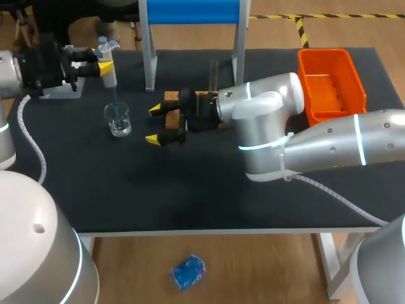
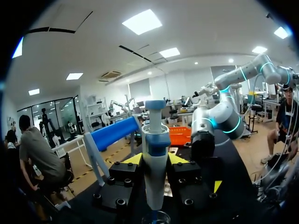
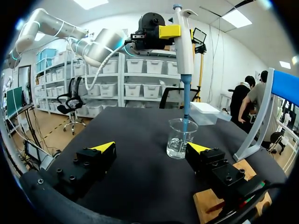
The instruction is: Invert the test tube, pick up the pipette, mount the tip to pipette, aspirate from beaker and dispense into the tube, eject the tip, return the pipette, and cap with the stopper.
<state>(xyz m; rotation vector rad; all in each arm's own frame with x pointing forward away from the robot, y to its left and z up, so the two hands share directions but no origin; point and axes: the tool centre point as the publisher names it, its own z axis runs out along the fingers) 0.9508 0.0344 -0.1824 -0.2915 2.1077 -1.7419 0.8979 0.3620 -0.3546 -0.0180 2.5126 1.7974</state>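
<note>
Gripping slim white pipette (image 3: 183,46), left tool (image 1: 103,63) overhangs clear beaker (image 1: 118,119)

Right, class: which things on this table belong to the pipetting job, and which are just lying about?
Part of the job:
- pipette, held in the left end effector
- its blue tip, dipped in the beaker
- wooden rack

Lying about for now:
- orange bin, perhaps meant for spent tips
- blue-and-white frame
</note>
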